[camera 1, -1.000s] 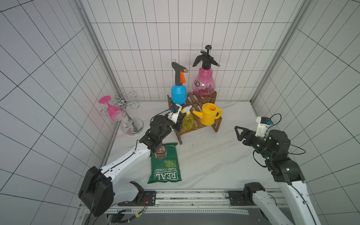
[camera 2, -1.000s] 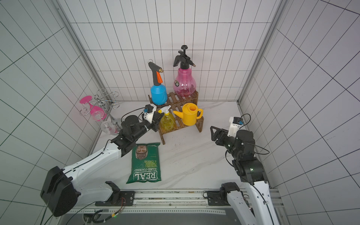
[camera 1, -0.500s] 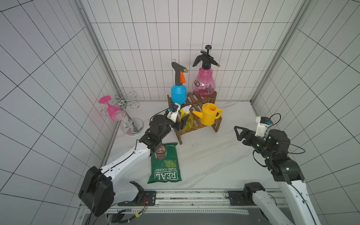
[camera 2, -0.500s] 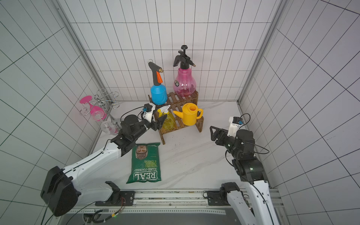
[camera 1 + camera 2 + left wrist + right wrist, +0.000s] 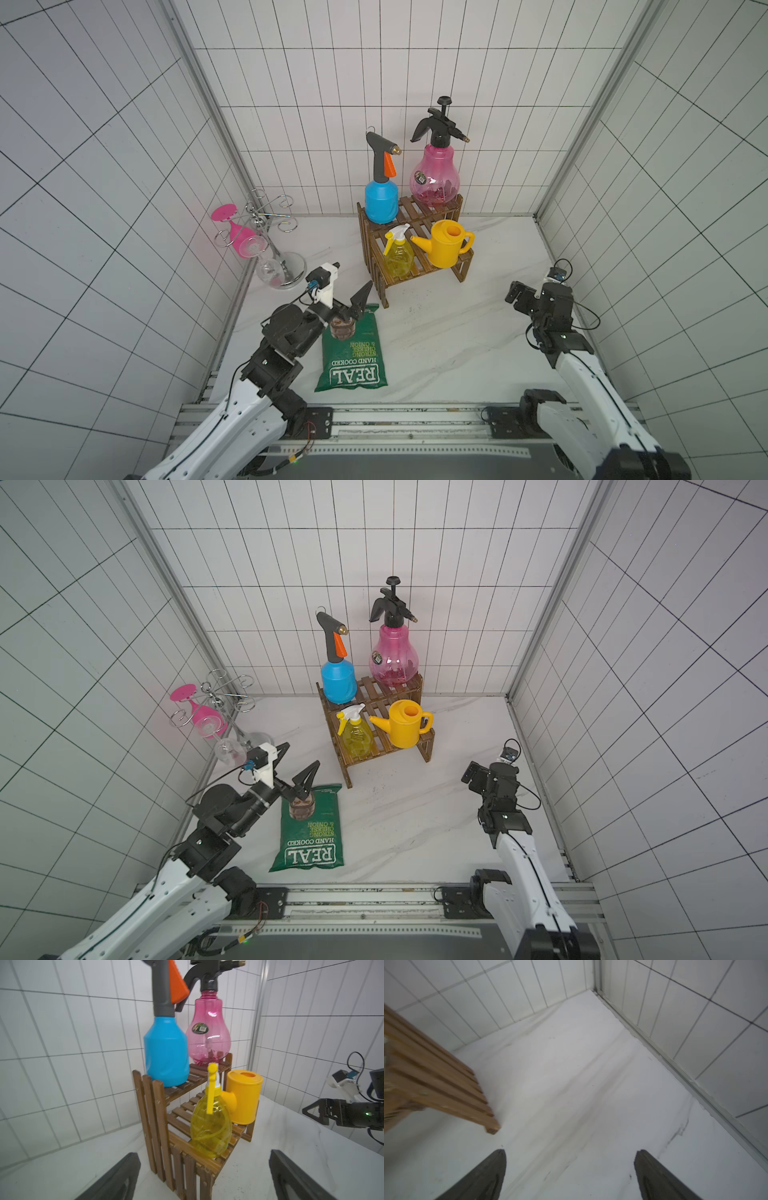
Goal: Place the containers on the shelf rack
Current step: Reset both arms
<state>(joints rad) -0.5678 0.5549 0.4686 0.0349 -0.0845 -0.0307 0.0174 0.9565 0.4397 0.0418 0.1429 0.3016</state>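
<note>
Both top views: all four containers stand upright on the shelf rack (image 5: 376, 272), which sits at the back of the table (image 5: 457, 332) near the rear wall.

Upper tier: blue sprayer (image 5: 381, 203) on the side nearer the left arm, pink sprayer (image 5: 434, 183) beside it. I can't tell whether they touch.

Lower tier: small yellow spray bottle (image 5: 398, 257) below the blue one, yellow watering can (image 5: 446, 247) next to it. The can's spout points toward the bottle and its handle points outward.

Left gripper (image 5: 297, 764): jaws spread wide, nothing between them. It hovers above the far end of the green crisp bag (image 5: 353, 353), near the rack's front corner but clear of it. My left wrist view looks straight at the spray bottle between the two dark fingers (image 5: 122, 1172).

Right gripper (image 5: 571, 1153): jaws also wide and empty, held over bare table, off to the rack's other side and well apart from it. Only a blurred edge of the slats shows in that wrist view.

A chrome glass holder (image 5: 266, 216) with a pink glass (image 5: 241, 245) hanging from it stands by the left wall.
</note>
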